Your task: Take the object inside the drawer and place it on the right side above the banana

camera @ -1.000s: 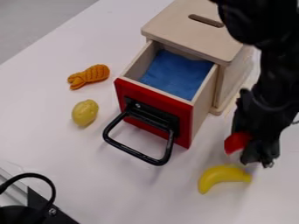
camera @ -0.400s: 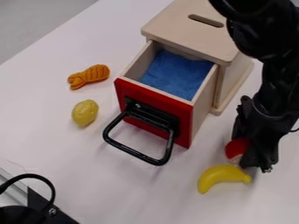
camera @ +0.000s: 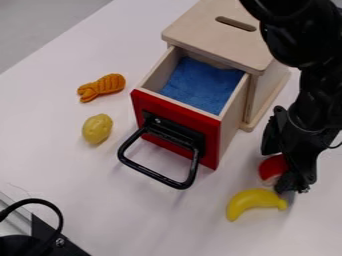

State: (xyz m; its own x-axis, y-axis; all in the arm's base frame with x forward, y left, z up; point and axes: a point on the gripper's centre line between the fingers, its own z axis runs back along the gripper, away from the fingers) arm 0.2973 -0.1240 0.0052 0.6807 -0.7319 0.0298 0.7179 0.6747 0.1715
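The black arm is hung down along the right edge of the white table, its gripper tilted and its fingers spread around the rounded red object, which is seen just above the smooth, curved yellow banana. Beside them, a box of pale, smooth wood is fitted with a pulled-out, red-fronted drawer, lined in soft-looking blue. Farther left, a ridged orange toy and a dimpled yellow lemon are laid out.
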